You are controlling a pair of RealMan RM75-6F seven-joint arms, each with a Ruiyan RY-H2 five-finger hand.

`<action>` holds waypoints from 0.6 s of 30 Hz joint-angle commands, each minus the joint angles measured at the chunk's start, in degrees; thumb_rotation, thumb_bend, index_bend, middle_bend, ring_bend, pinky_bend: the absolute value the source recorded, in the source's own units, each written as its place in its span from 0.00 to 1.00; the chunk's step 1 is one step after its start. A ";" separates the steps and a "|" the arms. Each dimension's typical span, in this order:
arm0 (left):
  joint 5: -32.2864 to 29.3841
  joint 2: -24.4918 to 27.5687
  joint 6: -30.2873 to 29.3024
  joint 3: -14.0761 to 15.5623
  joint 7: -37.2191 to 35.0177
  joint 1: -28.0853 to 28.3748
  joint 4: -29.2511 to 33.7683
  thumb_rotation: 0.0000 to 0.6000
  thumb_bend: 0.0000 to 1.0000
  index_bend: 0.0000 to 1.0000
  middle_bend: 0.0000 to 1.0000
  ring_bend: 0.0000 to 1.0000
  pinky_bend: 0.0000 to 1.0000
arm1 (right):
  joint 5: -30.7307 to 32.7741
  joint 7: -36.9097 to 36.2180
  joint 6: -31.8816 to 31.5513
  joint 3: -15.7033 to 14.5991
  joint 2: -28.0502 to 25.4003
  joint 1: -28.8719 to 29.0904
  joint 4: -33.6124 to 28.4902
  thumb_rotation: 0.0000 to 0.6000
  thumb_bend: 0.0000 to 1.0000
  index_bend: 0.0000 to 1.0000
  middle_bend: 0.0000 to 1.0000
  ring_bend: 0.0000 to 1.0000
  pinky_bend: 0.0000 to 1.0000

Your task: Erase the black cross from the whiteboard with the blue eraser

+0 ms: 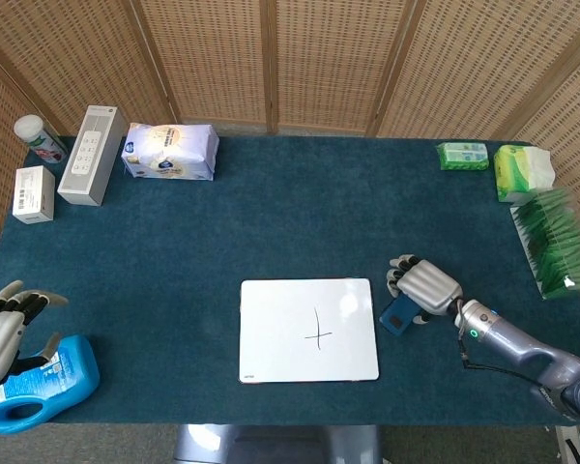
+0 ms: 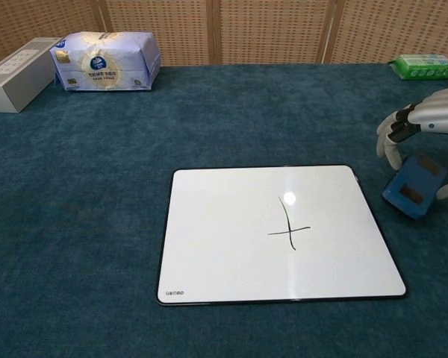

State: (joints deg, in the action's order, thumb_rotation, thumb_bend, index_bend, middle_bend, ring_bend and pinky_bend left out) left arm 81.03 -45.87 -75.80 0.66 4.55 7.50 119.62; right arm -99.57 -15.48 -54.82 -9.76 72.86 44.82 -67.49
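Risk: blue eraser (image 2: 412, 186) tilted in right hand (image 1: 426, 287) fingers (image 2: 390, 147), loosely pinched, could slip before reaching black cross (image 2: 289, 223).

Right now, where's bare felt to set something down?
Widest free patch: between the white whiteboard and the white tissue pack at the back. Also left of the board. Crowded: right of the board, where the right hand holds the blue eraser.
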 commanded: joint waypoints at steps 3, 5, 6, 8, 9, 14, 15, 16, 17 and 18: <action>0.04 -0.11 0.19 -0.15 0.02 0.24 -0.09 1.00 0.49 0.29 0.30 0.23 0.10 | 6.78 4.91 1.51 3.77 -4.83 -1.03 -11.70 1.00 0.00 0.72 0.34 0.19 0.22; 0.11 -0.16 0.23 -0.27 0.01 0.38 -0.15 1.00 0.49 0.29 0.30 0.23 0.10 | 8.45 6.87 1.53 4.56 -5.60 -1.55 -14.59 1.00 0.00 0.72 0.34 0.19 0.22; 0.18 -0.20 0.25 -0.34 -0.01 0.46 -0.22 1.00 0.49 0.29 0.30 0.23 0.10 | 9.45 7.98 1.45 5.00 -5.96 -1.91 -16.21 1.00 0.00 0.72 0.34 0.19 0.22; 0.24 -0.32 0.35 -0.46 0.00 0.64 -0.33 1.00 0.49 0.29 0.30 0.23 0.10 | 11.15 10.27 1.07 5.78 -6.38 -2.66 -19.00 1.00 0.01 0.72 0.34 0.18 0.19; 0.46 -0.39 0.52 -0.51 0.03 0.82 -0.34 1.00 0.49 0.29 0.30 0.23 0.10 | 11.74 11.61 0.13 6.31 -6.37 -3.20 -20.65 1.00 0.02 0.72 0.34 0.17 0.14; 0.75 -0.68 0.77 -0.40 -0.25 0.96 -0.47 1.00 0.49 0.29 0.30 0.23 0.10 | 14.23 18.09 -3.93 8.20 -5.26 -5.98 -25.05 1.00 0.05 0.72 0.32 0.04 0.00; 0.78 -0.73 0.80 -0.34 -0.32 0.94 -0.51 1.00 0.49 0.29 0.30 0.23 0.10 | 14.27 18.64 -4.48 8.38 -4.99 -6.34 -25.38 1.00 0.05 0.73 0.30 0.01 0.00; 0.79 -0.75 0.86 -0.29 -0.38 0.93 -0.55 1.00 0.49 0.29 0.30 0.23 0.10 | 14.32 19.14 -4.77 8.47 -4.79 -6.62 -25.70 1.00 0.05 0.73 0.28 0.00 0.00; 0.79 -0.75 0.91 -0.24 -0.41 0.93 -0.57 1.00 0.49 0.29 0.30 0.23 0.10 | 14.38 19.62 -4.94 8.53 -4.68 -6.86 -26.01 1.00 0.05 0.73 0.27 0.00 0.00; 0.82 -0.75 0.98 -0.19 -0.46 0.94 -0.59 1.00 0.49 0.29 0.30 0.23 0.10 | 14.43 20.28 -5.13 8.60 -4.51 -7.14 -26.46 1.00 0.05 0.73 0.26 0.00 0.00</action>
State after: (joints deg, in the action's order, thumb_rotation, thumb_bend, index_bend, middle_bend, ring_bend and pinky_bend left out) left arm 81.84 -46.62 -74.83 0.46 4.10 8.44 119.03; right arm -85.47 4.10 -59.52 -1.51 68.00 38.20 -93.33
